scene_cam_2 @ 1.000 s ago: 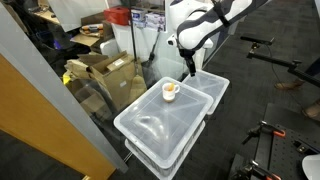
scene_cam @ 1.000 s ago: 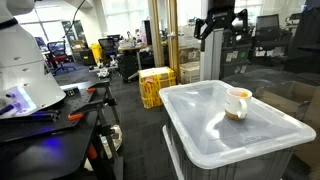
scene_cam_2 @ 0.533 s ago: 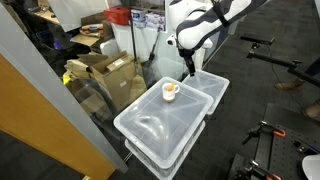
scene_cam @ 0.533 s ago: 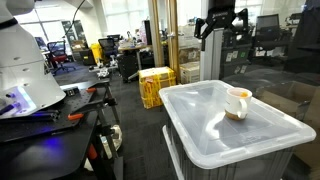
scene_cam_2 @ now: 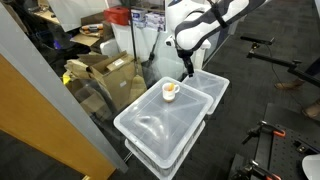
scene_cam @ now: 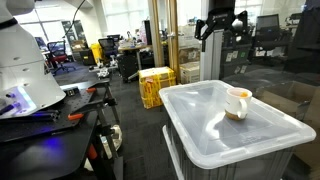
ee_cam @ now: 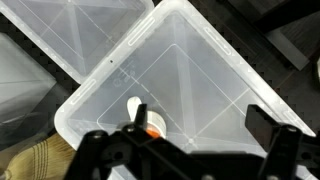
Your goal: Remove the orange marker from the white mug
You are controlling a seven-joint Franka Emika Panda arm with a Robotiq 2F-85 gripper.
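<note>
Mug [scene_cam: 238, 103], white, orange-brown tint low

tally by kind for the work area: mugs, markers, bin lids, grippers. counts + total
white mug: 1
orange marker: 1, in the mug
translucent bin lids: 2, side by side; the mug stands on one
gripper: 1, open, above the mug
Total: 5

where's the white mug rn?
The small white cylindrical mug stands on the translucent plastic bin's lid in an exterior view, at the end of the lid below the open gripper.
</note>
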